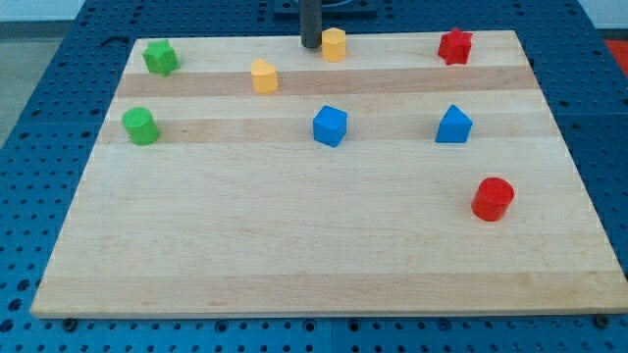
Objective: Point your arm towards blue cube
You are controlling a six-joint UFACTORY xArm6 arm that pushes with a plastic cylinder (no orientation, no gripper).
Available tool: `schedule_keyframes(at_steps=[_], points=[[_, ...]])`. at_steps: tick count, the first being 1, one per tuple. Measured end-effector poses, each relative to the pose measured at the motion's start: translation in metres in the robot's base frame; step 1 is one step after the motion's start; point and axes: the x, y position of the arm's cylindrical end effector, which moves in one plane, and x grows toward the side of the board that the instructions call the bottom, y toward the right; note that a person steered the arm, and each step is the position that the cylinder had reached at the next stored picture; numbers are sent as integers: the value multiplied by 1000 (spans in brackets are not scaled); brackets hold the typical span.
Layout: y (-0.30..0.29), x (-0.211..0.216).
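Blue cube, a small solid block on the pale wooden board, lies below my tip and slightly toward the view's right, well apart from it. My tip, the lower end of a straight dark rod, carries no jaws and touches no block. It stands at the board's top edge, just left of a yellow rounded block. A second yellow block sits down-left of my tip.

The move calls for a straight slide down the view, stopping near the cube's upper face without nudging it. The cube sits turned, one corner toward the view's bottom; no long axis is discernible. A blue wedge-like block lies farther right and is easily mistaken for it.
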Motion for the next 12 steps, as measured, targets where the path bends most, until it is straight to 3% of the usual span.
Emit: schedule_keyframes(at_steps=[3,12], points=[[-10,0],[-3,55]])
